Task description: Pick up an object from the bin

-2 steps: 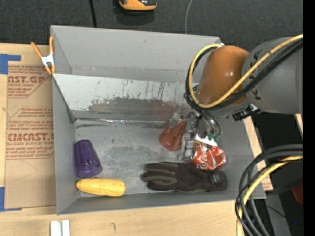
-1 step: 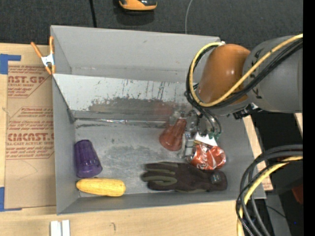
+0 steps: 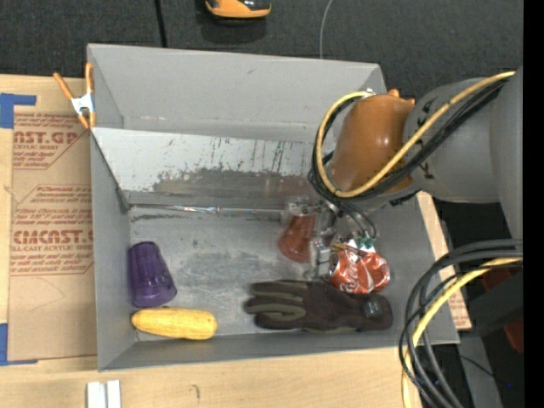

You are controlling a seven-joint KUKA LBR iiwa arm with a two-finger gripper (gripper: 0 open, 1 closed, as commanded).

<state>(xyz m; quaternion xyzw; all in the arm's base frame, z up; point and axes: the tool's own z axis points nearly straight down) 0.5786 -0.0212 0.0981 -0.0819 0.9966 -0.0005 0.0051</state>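
Note:
My gripper [image 3: 326,238] reaches down at the right side of the bin, under the arm's orange cover. It stands between a small reddish translucent cup [image 3: 297,239] on its left and a crumpled red, white and green packet [image 3: 360,271] on its lower right, close to both. A dark brown glove [image 3: 319,306] lies flat just below it along the front wall.
A purple cup [image 3: 149,274] lies on its side at the front left, with a yellow corn cob [image 3: 174,322] below it by the front wall. The arm and its cables cover the bin's right rim.

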